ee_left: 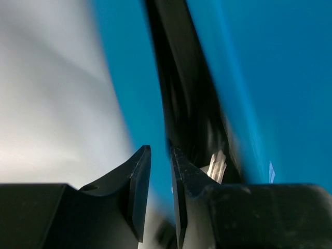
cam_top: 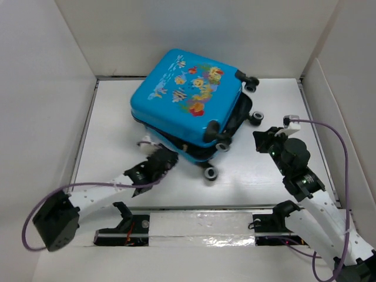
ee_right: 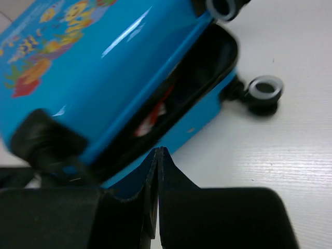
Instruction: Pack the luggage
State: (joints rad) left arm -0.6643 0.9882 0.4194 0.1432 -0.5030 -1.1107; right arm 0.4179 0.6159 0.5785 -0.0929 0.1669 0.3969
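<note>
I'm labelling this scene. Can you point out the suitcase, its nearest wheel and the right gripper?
Suitcase [cam_top: 176, 82]: top view, on the fish-printed lid.
Nearest wheel [cam_top: 210, 173]: top view, on its hub.
Right gripper [ee_right: 158, 152]: right wrist view, where the shut jaws' tips meet.

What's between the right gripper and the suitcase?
Only bare table, as the top view shows. The right gripper sits just short of the wheeled end of the suitcase.
</note>
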